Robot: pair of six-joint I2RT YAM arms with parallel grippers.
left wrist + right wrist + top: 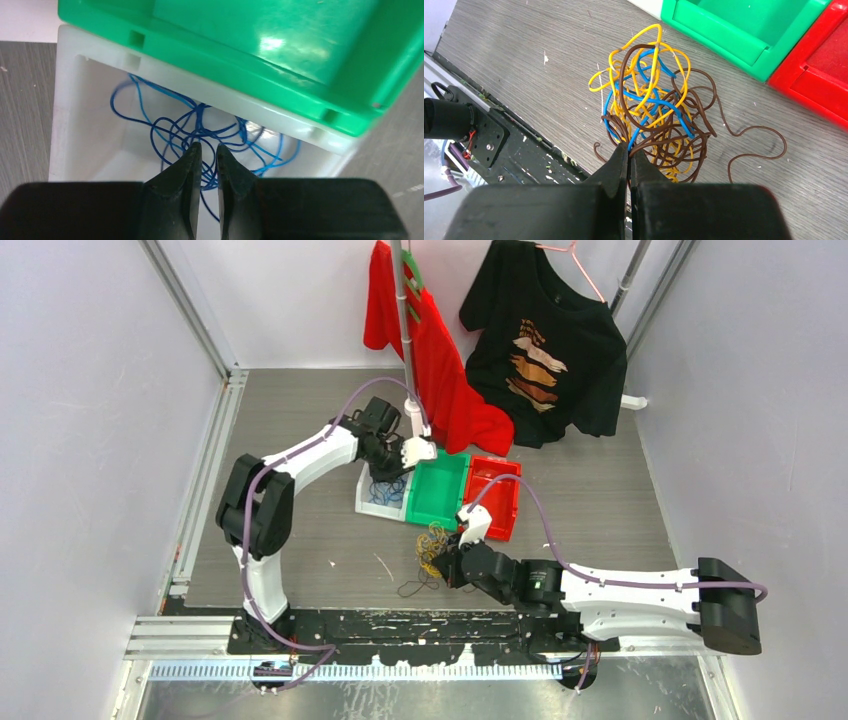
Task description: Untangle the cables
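Top external view shows three open plastic bins side by side on the grey wood-grain table [300, 540]: one white bin [370, 507], one green bin [440, 492] and one red bin [497, 497]. Two garments hang behind them, one red T-shirt [440, 380] and one black T-shirt [545, 350]. The cables are in two groups. One tangled bunch [649, 115] of thin yellow, blue and brown wires, looped through one another, hangs from the right gripper just in front of the green bin, with a brown strand straying out to its side. The other, a loose nest of blue wires [200, 127], lies inside the white bin. The left gripper [206, 149] hangs over that nest with its jaws almost together and blue strands showing in the slit; whether they are pinched I cannot tell. The right gripper [629, 149] is fully closed on the bunch's near edge, with brown wire touching its tips.
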